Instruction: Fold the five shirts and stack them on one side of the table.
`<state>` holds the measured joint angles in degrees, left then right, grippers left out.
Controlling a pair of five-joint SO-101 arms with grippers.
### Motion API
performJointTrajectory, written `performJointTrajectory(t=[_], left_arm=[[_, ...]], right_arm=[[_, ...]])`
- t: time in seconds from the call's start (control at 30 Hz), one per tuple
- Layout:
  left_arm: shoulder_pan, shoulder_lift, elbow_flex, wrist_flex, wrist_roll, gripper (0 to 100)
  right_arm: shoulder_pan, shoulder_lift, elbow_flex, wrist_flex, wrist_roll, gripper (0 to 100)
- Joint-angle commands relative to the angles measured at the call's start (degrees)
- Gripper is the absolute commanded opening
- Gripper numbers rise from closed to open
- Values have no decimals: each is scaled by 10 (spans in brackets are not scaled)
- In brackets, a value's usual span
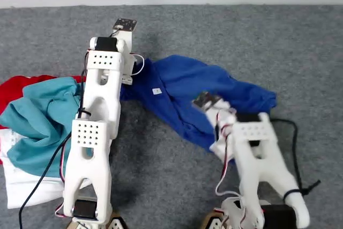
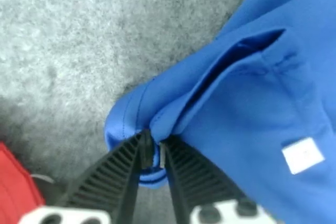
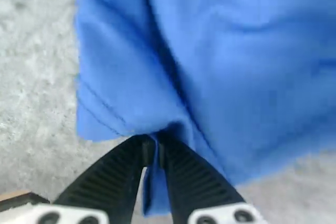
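The left jaws are pressed together on a bunched edge of the blue shirt (image 2: 252, 103). The right jaws pinch another edge, probably to stretch it flat across the counter (image 1: 161, 170) for folding. A teal shirt (image 1: 37, 116), red shirt (image 1: 16, 87) and white shirt (image 1: 21, 186) lie heaped alongside.

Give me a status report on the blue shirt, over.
Both shut on the blue shirt: left gripper at one edge, right gripper at another. Shirt rumpled, unfolded on the table. Heaped beside the left arm: teal shirt, red shirt, white shirt.
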<state>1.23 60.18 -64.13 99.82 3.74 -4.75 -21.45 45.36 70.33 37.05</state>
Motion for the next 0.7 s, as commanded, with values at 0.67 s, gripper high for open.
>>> performJointTrajectory(t=[0.67], left_arm=[[37, -400, 395, 8, -23, 83]], right_arm=[[21, -180, -242, 189, -67, 9]])
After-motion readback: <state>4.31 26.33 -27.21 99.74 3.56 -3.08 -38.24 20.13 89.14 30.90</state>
